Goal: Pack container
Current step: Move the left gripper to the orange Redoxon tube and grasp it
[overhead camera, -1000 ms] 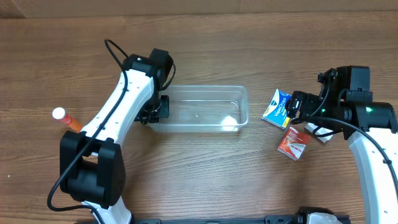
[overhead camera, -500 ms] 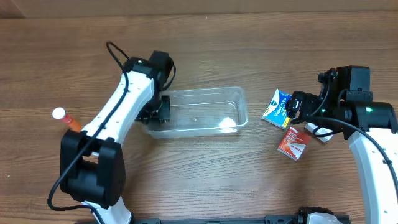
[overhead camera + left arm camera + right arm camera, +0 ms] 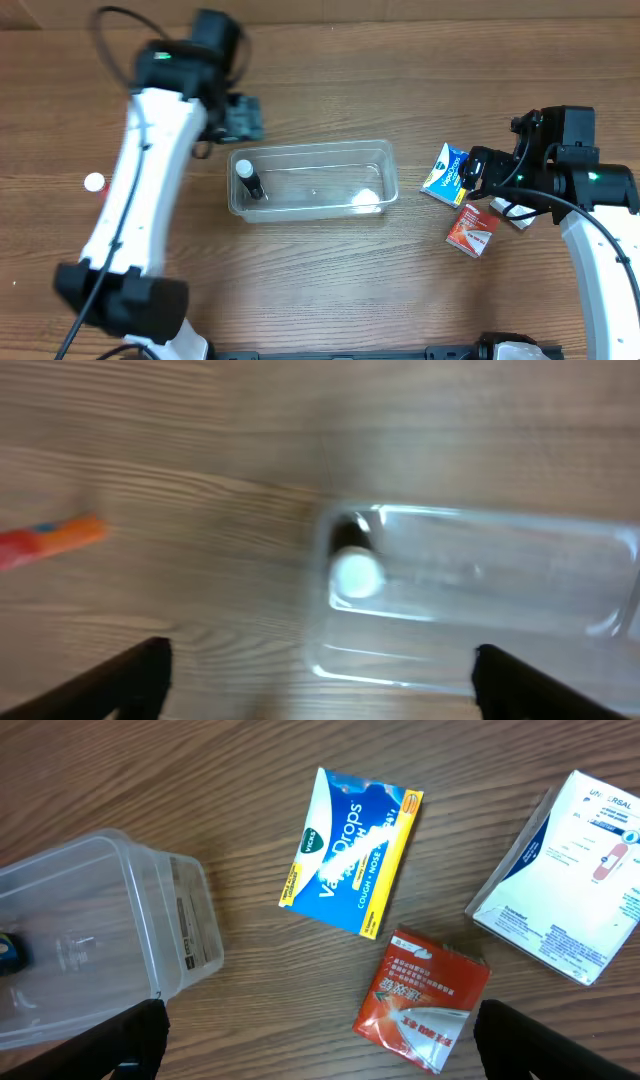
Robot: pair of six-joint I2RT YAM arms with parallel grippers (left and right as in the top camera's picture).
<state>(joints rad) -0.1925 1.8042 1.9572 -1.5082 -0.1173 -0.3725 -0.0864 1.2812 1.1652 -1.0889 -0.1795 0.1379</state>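
Observation:
The clear container lies mid-table. A small dark bottle with a white cap stands in its left end, and a patch of glare shows at its right end. My left gripper hovers open and empty just beyond the container's far left corner. In the left wrist view the bottle sits inside the container, ahead of my left gripper. My right gripper is open and empty above the packets to the right of the container. In the right wrist view a red packet lies between its fingers, with the container off to the left.
A blue Vicks packet, the red packet and a white packet lie right of the container. An orange tube with a white cap lies far left, mostly under the left arm in the overhead view.
My left gripper has opened, left the bottle in the container's left end and pulled up and a little toward the far side of the table. The container shifted slightly left. The right arm is still.

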